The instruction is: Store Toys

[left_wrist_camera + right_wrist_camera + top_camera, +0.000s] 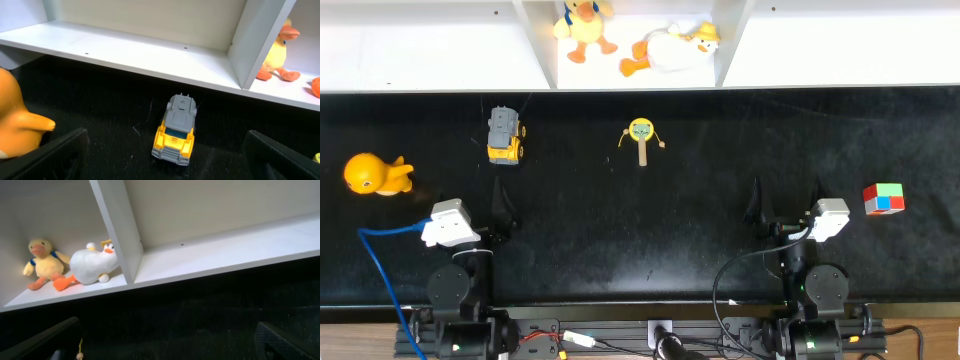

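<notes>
A white, smooth-panelled shelf is serving as the landmark. A fuzzy yellow plush duck is sitting in its middle compartment, beside a rounded white plush duck lying on its side. On the black mat in front of the shelf, a hard yellow-and-grey toy truck is standing lengthwise, its grille facing away from the shelf. A glossy orange duck, a round stick-handled rattle and a colour-block cube are lying farther out. The left gripper and right gripper are both gaping wide, holding nothing.
</notes>
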Robot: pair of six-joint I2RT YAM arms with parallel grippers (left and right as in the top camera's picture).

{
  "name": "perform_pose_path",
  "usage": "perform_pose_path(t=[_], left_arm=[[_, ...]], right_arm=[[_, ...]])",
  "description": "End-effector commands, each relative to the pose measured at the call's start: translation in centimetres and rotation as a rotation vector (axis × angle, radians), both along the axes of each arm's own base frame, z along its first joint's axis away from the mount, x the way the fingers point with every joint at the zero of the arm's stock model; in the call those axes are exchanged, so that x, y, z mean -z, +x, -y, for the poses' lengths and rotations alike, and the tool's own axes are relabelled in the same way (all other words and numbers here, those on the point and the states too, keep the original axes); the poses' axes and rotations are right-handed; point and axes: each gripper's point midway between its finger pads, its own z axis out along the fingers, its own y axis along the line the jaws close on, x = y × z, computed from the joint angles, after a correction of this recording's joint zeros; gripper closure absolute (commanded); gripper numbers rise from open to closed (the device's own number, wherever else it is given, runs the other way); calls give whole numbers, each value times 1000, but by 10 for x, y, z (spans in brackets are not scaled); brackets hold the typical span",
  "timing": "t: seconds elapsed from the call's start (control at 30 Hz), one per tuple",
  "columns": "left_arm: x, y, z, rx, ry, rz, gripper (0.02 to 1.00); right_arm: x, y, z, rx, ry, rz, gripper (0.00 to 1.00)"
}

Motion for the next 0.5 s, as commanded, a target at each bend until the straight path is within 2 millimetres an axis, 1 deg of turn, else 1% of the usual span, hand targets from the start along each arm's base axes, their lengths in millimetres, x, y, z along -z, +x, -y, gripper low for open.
perform_pose_path(t=[0.03, 0.13, 0.2, 0.3, 0.5], left_arm=[[-1, 0, -1, -3, -11, 14, 20], [-8, 0, 2, 13, -11, 36, 20], [-17, -1, 2, 15, -21, 50, 20], [-43, -8, 1, 6, -23, 69, 20], [-107, -34, -18, -114, -13, 0, 18]], right_arm=[[4, 0, 0, 5, 7, -2, 5], [4, 0, 0, 5, 7, -2, 5], [4, 0, 0, 5, 7, -2, 5], [4, 0, 0, 5, 7, -2, 7], [4, 0, 0, 5, 7, -2, 5]])
